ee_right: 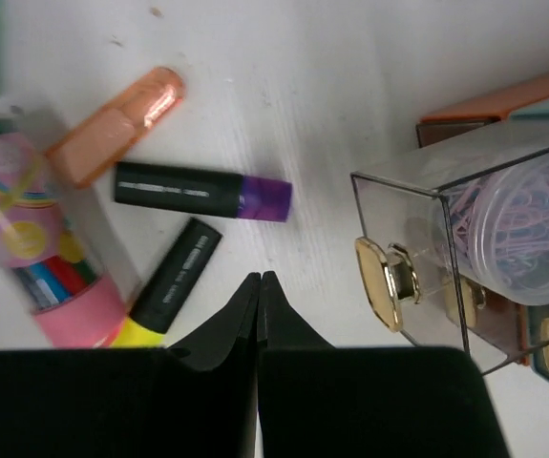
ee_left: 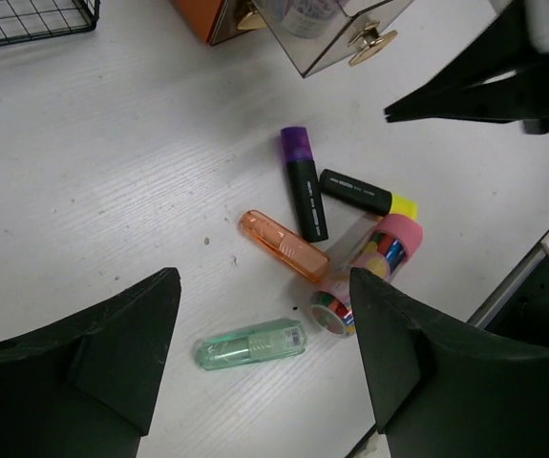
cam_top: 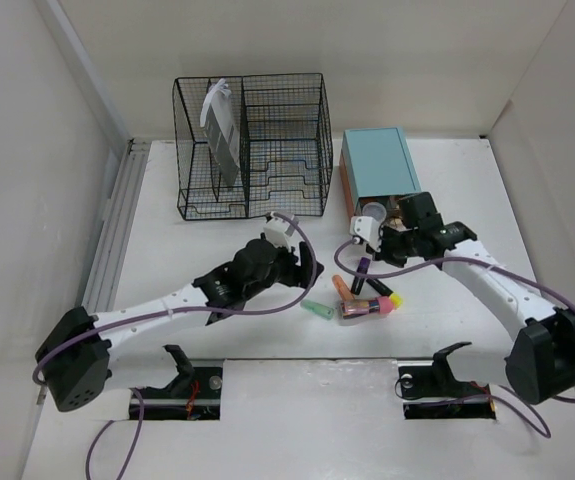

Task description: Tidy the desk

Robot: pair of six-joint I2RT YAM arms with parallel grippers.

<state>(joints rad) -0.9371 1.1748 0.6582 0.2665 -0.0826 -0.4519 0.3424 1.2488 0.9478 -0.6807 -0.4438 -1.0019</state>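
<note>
Here the desk (cam_top: pixel 167 250), a wide white tabletop, fills the workspace. A black wire-mesh file rack (cam_top: pixel 252 145) stands at its far side, left of centre, and a teal-topped drawer box (cam_top: pixel 377 160) sits just to the rack's right.

A clear drawer (ee_right: pixel 417 191) with a gold knob (ee_right: pixel 381 283) is pulled out of the box. It holds a round tub of pastel paper clips (ee_right: pixel 517 229).

Near the drawer, a small cluster lies on the bare tabletop:
- a black highlighter with a purple cap (ee_left: pixel 303 186)
- a black highlighter with a yellow cap (ee_left: pixel 368 194)
- a translucent orange case (ee_left: pixel 284 245)
- a pink-lidded clear tube (ee_left: pixel 379 258) with colourful contents
- a translucent green case (ee_left: pixel 251 343), slightly apart from the rest

The left gripper (ee_left: pixel 263 286) hangs above this cluster with its fingers spread wide and nothing between them.

The right gripper (ee_right: pixel 258 286) sits between the drawer and the highlighters. Its fingers are pressed together and hold nothing.
</note>
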